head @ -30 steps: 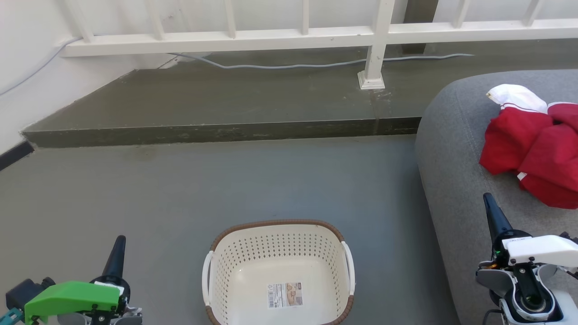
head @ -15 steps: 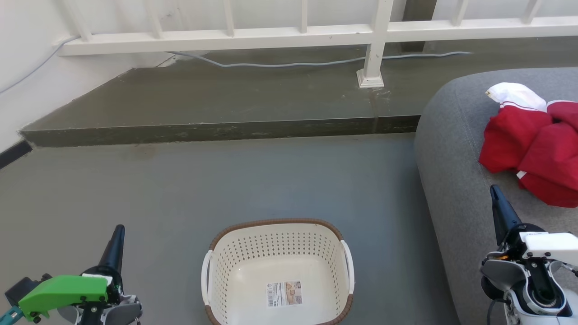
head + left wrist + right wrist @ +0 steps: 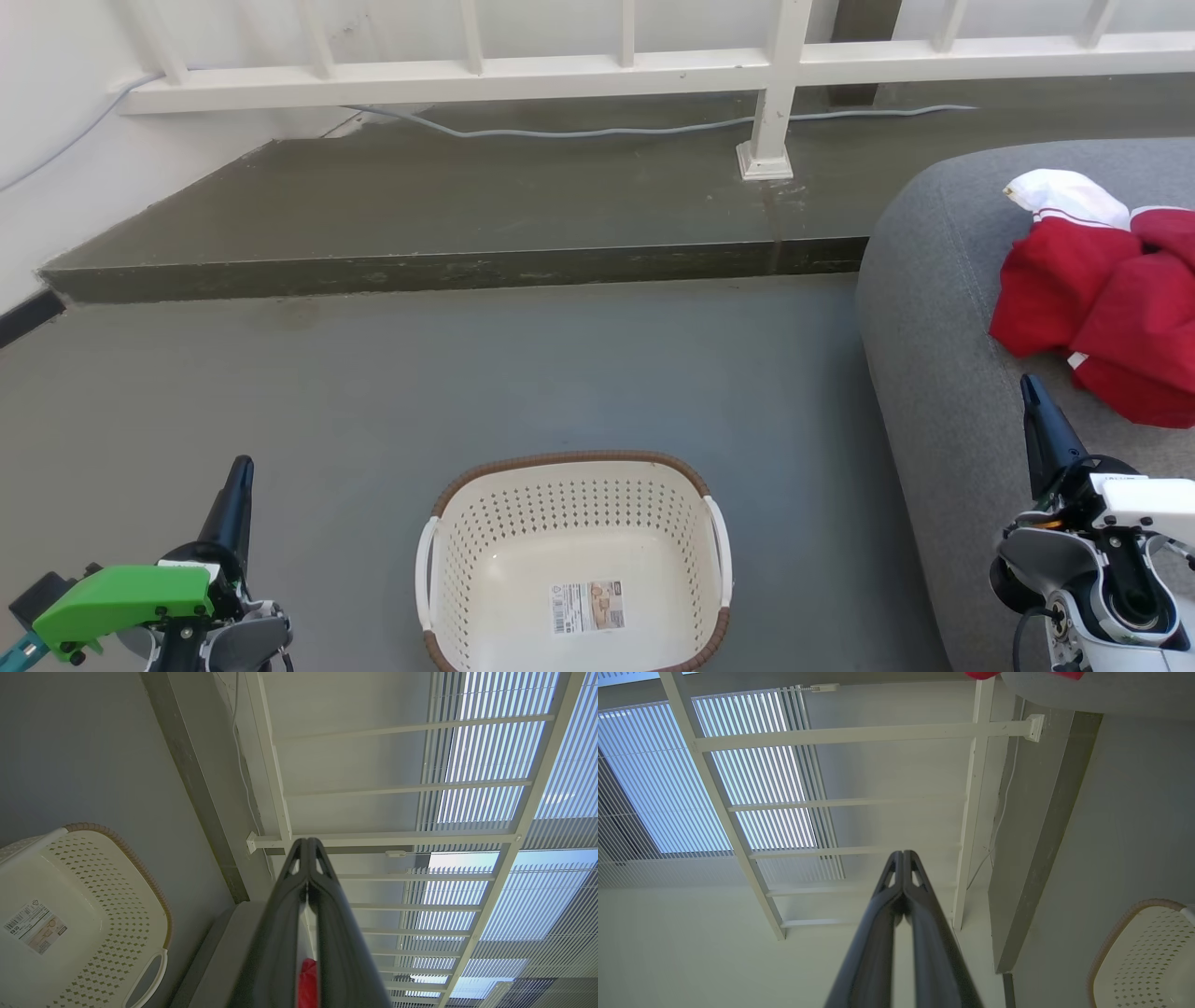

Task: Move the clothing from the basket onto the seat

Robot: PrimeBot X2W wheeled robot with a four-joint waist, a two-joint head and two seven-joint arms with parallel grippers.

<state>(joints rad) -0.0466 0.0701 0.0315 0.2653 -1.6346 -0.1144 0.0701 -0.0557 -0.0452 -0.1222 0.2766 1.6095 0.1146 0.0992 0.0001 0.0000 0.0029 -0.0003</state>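
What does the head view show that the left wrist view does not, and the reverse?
Head view adds: the right gripper, shut, near the seat, and the white panel of the clothing. Left wrist view adds: slatted window blinds. Both: the basket with its paper label, the left gripper, shut, the white railing, the seat and some red of the clothing.

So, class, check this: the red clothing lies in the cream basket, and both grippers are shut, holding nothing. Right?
Wrong in one respect: the clothing lies on the grey seat, not in the basket, which holds a paper label and no garment, as the head view shows. The left gripper and right gripper are indeed shut, holding nothing.
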